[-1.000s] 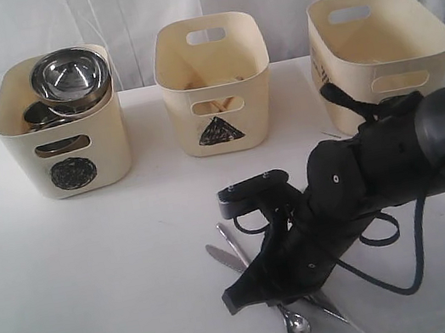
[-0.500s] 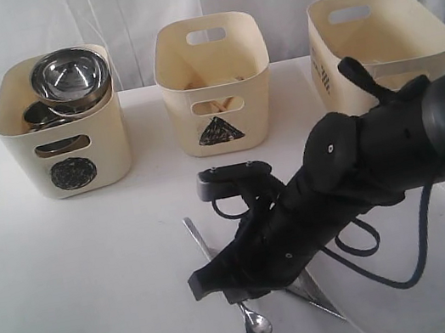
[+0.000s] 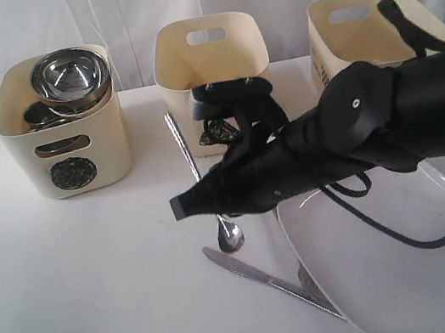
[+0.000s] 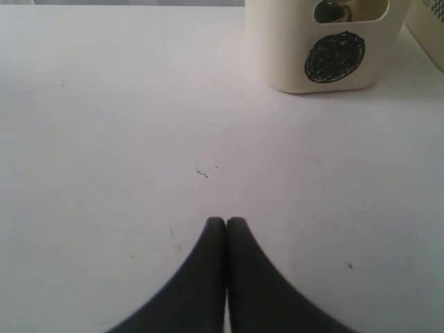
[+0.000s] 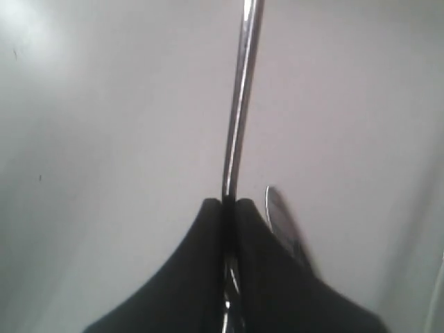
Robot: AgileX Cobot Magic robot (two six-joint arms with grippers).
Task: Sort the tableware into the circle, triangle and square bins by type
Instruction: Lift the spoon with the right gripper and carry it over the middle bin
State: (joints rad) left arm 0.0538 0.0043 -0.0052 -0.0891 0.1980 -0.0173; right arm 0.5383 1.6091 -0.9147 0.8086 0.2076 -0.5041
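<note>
My right gripper (image 3: 182,206) hangs above the middle of the table, shut on a steel spoon (image 3: 191,159). The spoon's handle points toward the bins and its bowl hangs low. In the right wrist view the handle (image 5: 239,104) runs out from between the closed fingertips (image 5: 227,202). A steel knife (image 3: 259,276) lies on the table below, beside the large white square plate (image 3: 415,279). The circle bin (image 3: 65,151) holds a steel bowl (image 3: 68,75) on top of other steel ware. My left gripper (image 4: 226,222) is shut and empty over bare table, with the circle bin (image 4: 326,48) ahead of it.
Three cream bins stand in a row at the back: the circle bin on the left, the triangle bin (image 3: 211,65) in the middle and the square bin (image 3: 373,41) on the right. My right arm and its cable (image 3: 426,243) reach over the plate. A white curtain hangs behind.
My right gripper has risen from the table with the spoon and moved toward the triangle bin. The knife stays on the table.
</note>
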